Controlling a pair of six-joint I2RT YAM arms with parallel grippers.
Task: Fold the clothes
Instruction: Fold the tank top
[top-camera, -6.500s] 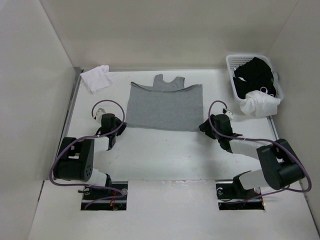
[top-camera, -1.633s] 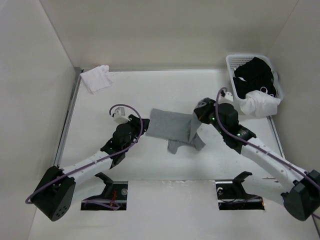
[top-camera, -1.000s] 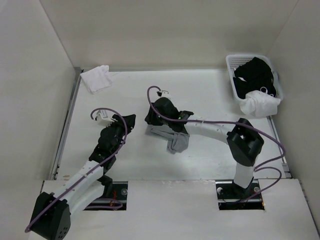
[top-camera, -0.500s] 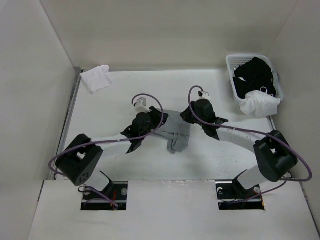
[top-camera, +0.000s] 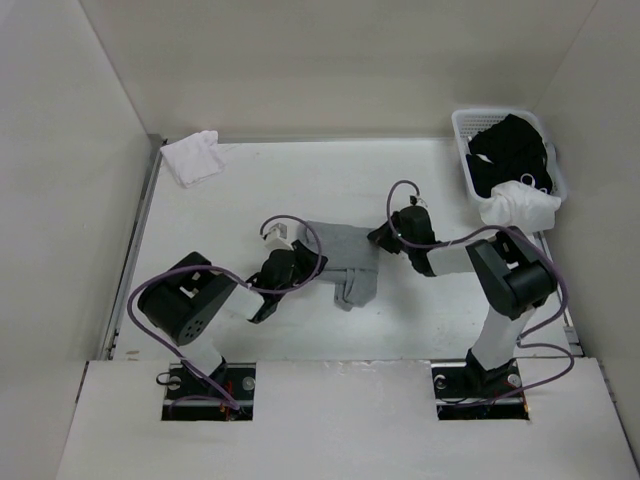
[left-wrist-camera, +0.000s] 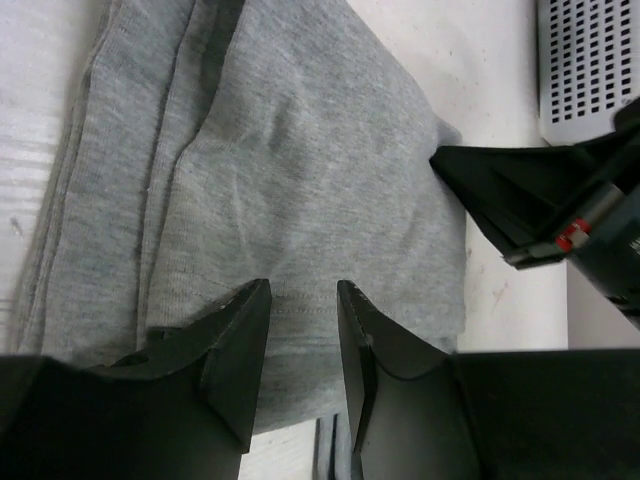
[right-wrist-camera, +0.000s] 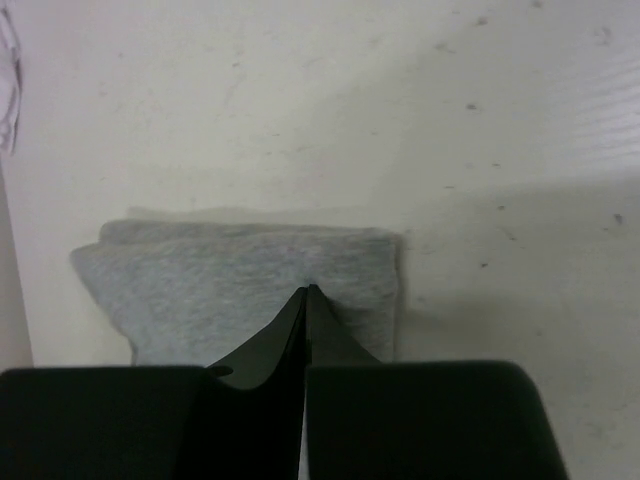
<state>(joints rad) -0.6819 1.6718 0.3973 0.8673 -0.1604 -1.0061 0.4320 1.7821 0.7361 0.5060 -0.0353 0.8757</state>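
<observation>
Looking at a folded light heather-grey knit tank top (top-camera: 345, 250), left gripper (left-wrist-camera: 303, 289) gaping over it, right gripper (right-wrist-camera: 307, 292) clenched at its edge.

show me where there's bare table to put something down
Bare: the far strip between the white cloth and the basket, and the near strip in front of the tank top. Crowded: the middle, where the left gripper and right gripper meet at it.

Top ext cam: high, behind arm bases (top-camera: 205, 385), tilted down over whole white worktop (top-camera: 400, 180). L wrist cam: v. close, looking past own black fingers (left-wrist-camera: 240, 350) onto folded light grey knit tank top (left-wrist-camera: 310, 180). R wrist cam: same garment from opp. side; seen in all 3.
</observation>
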